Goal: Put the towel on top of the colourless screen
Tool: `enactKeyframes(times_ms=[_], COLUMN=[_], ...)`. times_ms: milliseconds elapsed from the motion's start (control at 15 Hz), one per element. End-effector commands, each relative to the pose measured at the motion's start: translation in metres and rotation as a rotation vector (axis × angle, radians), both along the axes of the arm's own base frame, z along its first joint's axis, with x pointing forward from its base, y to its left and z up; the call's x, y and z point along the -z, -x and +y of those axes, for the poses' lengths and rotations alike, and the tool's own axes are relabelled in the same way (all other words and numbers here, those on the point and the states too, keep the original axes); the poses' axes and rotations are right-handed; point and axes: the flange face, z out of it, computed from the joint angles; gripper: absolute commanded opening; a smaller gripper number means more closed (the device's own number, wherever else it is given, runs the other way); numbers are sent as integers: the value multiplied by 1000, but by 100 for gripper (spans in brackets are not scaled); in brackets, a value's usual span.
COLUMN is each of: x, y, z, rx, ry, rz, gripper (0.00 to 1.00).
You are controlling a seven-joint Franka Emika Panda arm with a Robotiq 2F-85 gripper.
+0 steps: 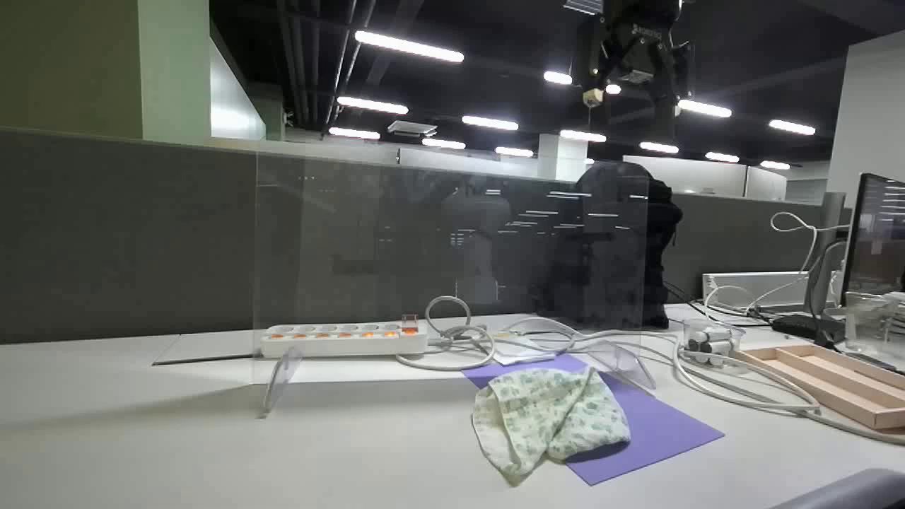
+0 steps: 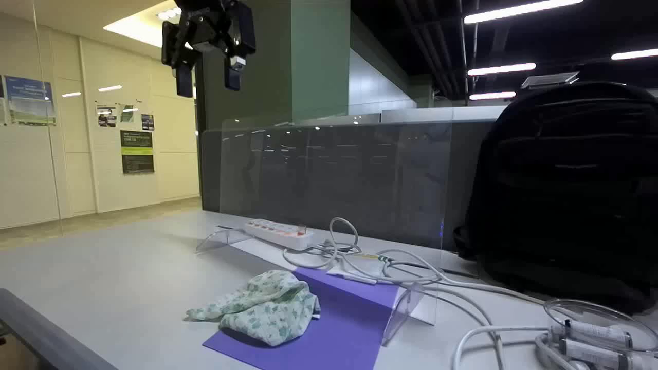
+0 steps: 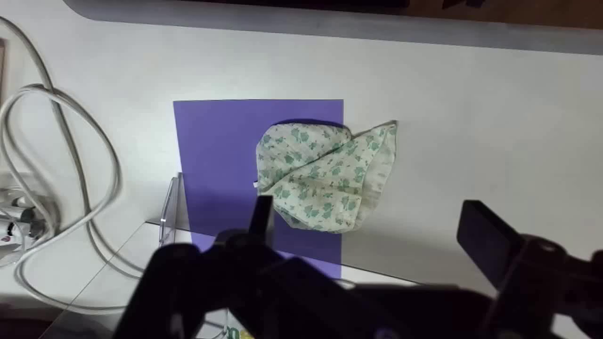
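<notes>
The towel, pale with green leaf prints, lies crumpled partly on a purple sheet and partly on the white table. It shows in both exterior views (image 1: 551,417) (image 2: 272,308) and in the wrist view (image 3: 325,174). The colourless screen (image 1: 424,233) (image 2: 334,169) is a clear upright panel on two clear feet, behind the towel. One foot (image 3: 169,212) shows in the wrist view. My gripper (image 1: 631,106) (image 2: 208,87) is high above the table, higher than the screen's top edge. In the wrist view its fingers (image 3: 367,212) are wide apart with nothing between them.
The purple sheet (image 1: 657,431) runs under the screen. A white power strip (image 1: 339,343) and looped cables (image 1: 459,346) lie behind it. A black backpack (image 2: 560,195), a clear cup of small cylinders (image 1: 710,343), a wooden tray (image 1: 834,382) and a monitor (image 1: 877,233) stand around.
</notes>
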Motion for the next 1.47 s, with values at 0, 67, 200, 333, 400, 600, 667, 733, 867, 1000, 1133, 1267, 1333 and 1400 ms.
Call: enactKeyframes(times_ms=[0, 67, 200, 333, 400, 600, 667, 733, 867, 1000, 1133, 1267, 1333, 1400], x=[0, 0, 0, 0, 0, 0, 0, 0, 0, 0, -10, -11, -10, -5], y=[0, 0, 0, 0, 0, 0, 0, 0, 0, 0, 14, 16, 16, 14], z=[0, 0, 0, 0, 0, 0, 0, 0, 0, 0, 23, 45, 57, 68], rx=[0, 0, 0, 0, 0, 0, 0, 0, 0, 0, -36, -82, -110, -136], ry=[0, 0, 0, 0, 0, 0, 0, 0, 0, 0, 14, 29, 41, 50], rz=[1, 1, 1, 1, 1, 1, 1, 1, 1, 1, -126, -233, -286, -324], gripper=[100, 100, 100, 100, 100, 100, 100, 100, 100, 100, 100, 100, 100, 100])
